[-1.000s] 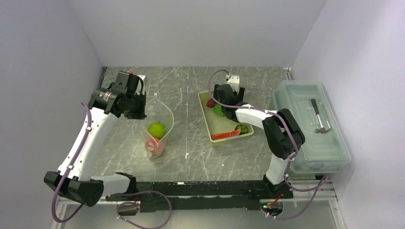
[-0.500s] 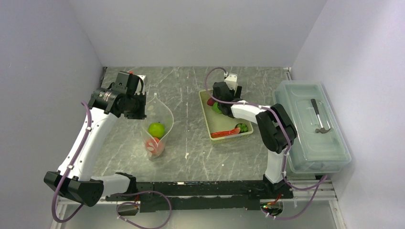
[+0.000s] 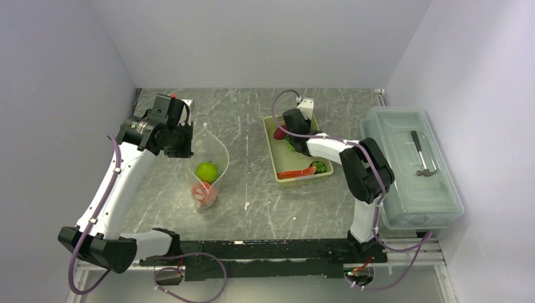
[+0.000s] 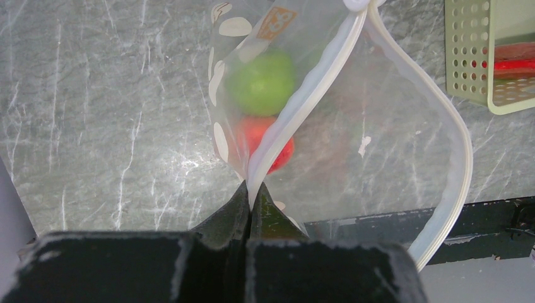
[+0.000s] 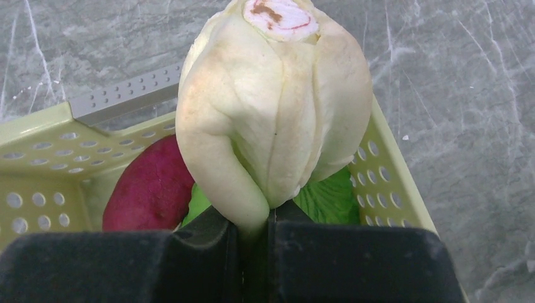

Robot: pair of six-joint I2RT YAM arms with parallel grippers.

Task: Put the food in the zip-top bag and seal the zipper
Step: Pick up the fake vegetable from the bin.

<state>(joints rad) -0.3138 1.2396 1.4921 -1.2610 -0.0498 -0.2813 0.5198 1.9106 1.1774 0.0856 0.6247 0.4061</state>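
Overhead, two robot arms work at a grey marbled surface (image 3: 252, 208). The left gripper (image 4: 252, 189) is pinched tight on the zipper (image 4: 303, 107) at one end of the zip-top bag (image 4: 404, 145). It holds the bag at the left of the surface with its mouth gaping in a teardrop shape. Inside the bag lie the green round fruit (image 4: 262, 82) and, just beside it, the orange-red ball (image 4: 268, 139).

At centre right, the right gripper (image 5: 252, 221) reaches into the far end of the yellow-green basket (image 5: 44, 129). Its jaws are closed narrow on the pale stem end of the lettuce (image 5: 277, 107), and a green leaf shows beneath. A dark red piece (image 5: 151, 189) lies just beside the lettuce in the basket. The red strip (image 3: 296, 173) and the green grapes (image 3: 320, 166) rest at the basket's near end.

The step in hand appears to be picking up the lettuce as the third item for the bag. The next move calls for lifting it clear of the basket wall and carrying it left over the open mouth. It must then be released without knocking the floppy rim. Three pieces would be left after that, then the sealing.

The only print is a small orange label (image 4: 277, 14) near the bag's rim, among white dots. Its writing is too blurred to read.
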